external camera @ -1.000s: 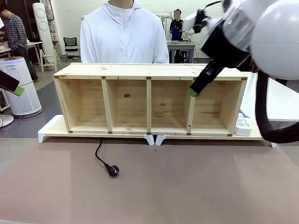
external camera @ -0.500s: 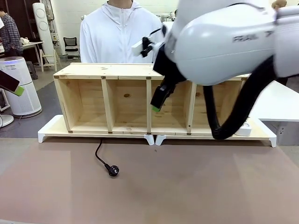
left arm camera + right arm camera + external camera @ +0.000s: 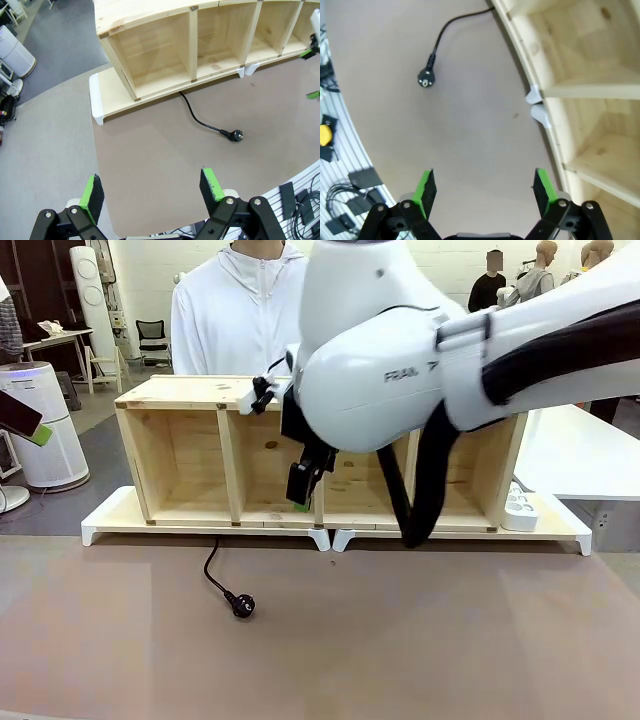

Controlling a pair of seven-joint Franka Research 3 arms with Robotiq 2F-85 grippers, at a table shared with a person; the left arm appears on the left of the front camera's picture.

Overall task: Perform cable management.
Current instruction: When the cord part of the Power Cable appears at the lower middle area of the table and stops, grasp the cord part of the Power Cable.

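We are holding our left gripper point(image 3: 151, 189) high over the brown mat point(image 3: 150, 165), out in front of the wooden shelf point(image 3: 150, 45) toward its left end. Its green pads point(image 3: 92, 192) are standing wide apart with nothing between them. Our right gripper point(image 3: 485, 187) is hanging in front of the shelf's middle compartments, its fingers likewise spread and empty. The cable point(image 3: 210, 572) is lying on the mat in front of the shelf, near the divider between its first and second compartments from the left. It is coming out from under the white base point(image 3: 110, 515) that is carrying the shelf, curving toward us and ending in the round plug point(image 3: 242, 606). The plug is resting on the mat, well apart from both grippers. At the shelf's right end a white power strip point(image 3: 520, 505) is sitting on the base. Behind the shelf a person point(image 3: 265, 325) in a white hooded jacket is standing
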